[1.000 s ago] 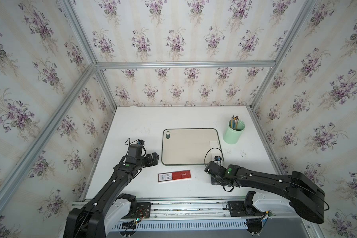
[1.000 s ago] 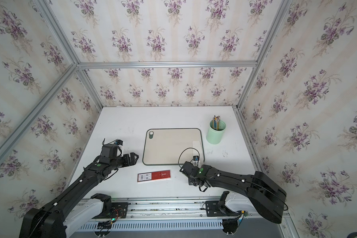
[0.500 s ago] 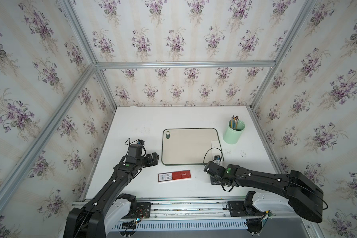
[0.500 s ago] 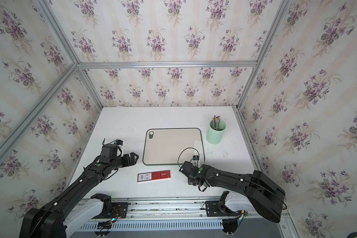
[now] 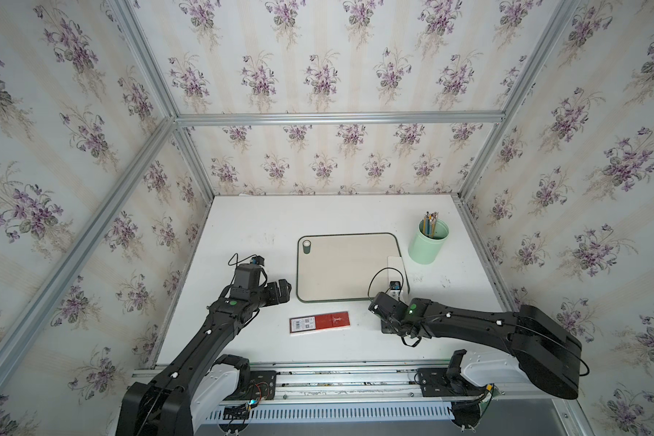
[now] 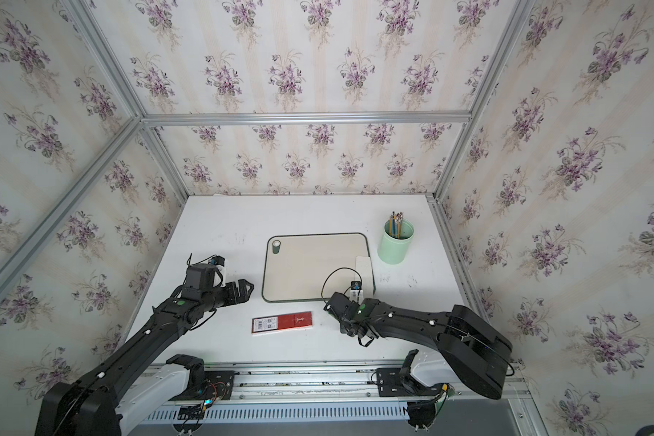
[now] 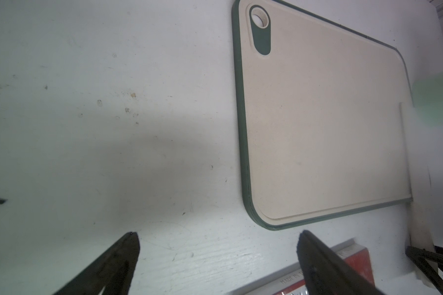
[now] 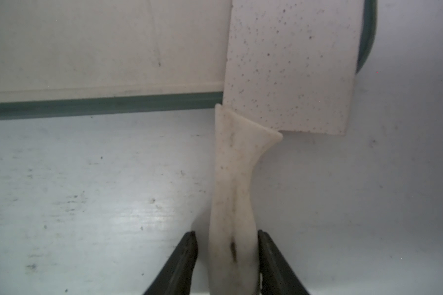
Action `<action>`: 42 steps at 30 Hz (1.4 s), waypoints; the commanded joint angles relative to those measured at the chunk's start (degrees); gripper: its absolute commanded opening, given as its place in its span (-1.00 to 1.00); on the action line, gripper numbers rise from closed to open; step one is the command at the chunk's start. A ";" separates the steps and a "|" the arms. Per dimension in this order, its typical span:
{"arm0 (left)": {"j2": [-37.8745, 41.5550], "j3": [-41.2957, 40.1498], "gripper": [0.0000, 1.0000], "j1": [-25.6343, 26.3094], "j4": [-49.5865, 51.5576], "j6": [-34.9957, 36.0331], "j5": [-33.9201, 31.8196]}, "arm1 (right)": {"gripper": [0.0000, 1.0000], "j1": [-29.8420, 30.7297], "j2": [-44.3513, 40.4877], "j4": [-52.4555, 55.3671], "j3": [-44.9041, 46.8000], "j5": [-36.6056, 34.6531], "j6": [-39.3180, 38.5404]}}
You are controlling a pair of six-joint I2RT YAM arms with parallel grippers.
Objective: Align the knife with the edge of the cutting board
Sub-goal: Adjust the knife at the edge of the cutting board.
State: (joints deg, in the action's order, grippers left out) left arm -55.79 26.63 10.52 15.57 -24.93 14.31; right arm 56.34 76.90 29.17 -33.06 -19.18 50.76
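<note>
Knife (image 8: 289, 63): blade and handle end both cut off by the frame in the right wrist view. In both top views the handle is hidden under the right arm (image 5: 469, 321). The right claw (image 8: 228, 235) isn't pinching the handle. Left wrist view: green cup (image 7: 435, 99) blurred, red box (image 7: 356, 263) cut off.

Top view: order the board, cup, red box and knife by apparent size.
1. Board.
2. Cup and red box: too alike to rank.
3. Knife: smallest showing, but the arm hides its handle.
</note>
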 commanded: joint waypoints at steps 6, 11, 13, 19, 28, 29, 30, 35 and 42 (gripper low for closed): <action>-0.02 0.22 0.99 0.02 -1.25 0.05 -0.33 | -0.23 -3.12 0.70 -0.93 -0.51 -0.79 -1.62; -0.02 0.26 0.99 0.00 -1.25 0.05 -0.33 | -0.27 -5.42 1.14 -2.07 -0.76 -0.08 -4.03; -0.02 0.26 0.99 0.00 -1.25 0.05 -0.33 | -0.30 -5.71 1.14 -2.22 -1.03 0.11 -4.68; -0.06 0.25 0.99 0.02 -1.22 0.07 -0.42 | -0.38 -5.99 1.14 -2.18 -1.43 0.27 -5.86; -0.28 0.31 0.99 0.01 -1.28 0.05 -0.42 | -0.48 -7.46 0.62 -2.54 -1.16 0.85 -8.02; -0.28 0.28 0.99 -0.05 -1.31 0.05 -0.42 | -0.48 -7.54 0.70 -2.62 -1.26 0.90 -8.29; -0.28 0.27 0.99 -0.03 -1.33 0.05 -0.46 | -0.48 -7.62 0.70 -2.75 -1.29 0.98 -8.56; -0.38 0.35 0.99 0.00 -1.33 0.05 -0.42 | -0.49 -7.95 0.79 -2.89 -1.48 1.05 -10.01; -0.28 0.26 0.99 -0.02 -1.25 0.10 -0.50 | -0.52 -8.17 0.71 -2.80 -2.27 1.47 -12.51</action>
State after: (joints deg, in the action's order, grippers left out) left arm -56.14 26.63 10.52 15.55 -24.93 14.31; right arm 48.29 77.67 27.18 -34.76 -17.02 40.01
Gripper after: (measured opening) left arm 0.995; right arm 0.264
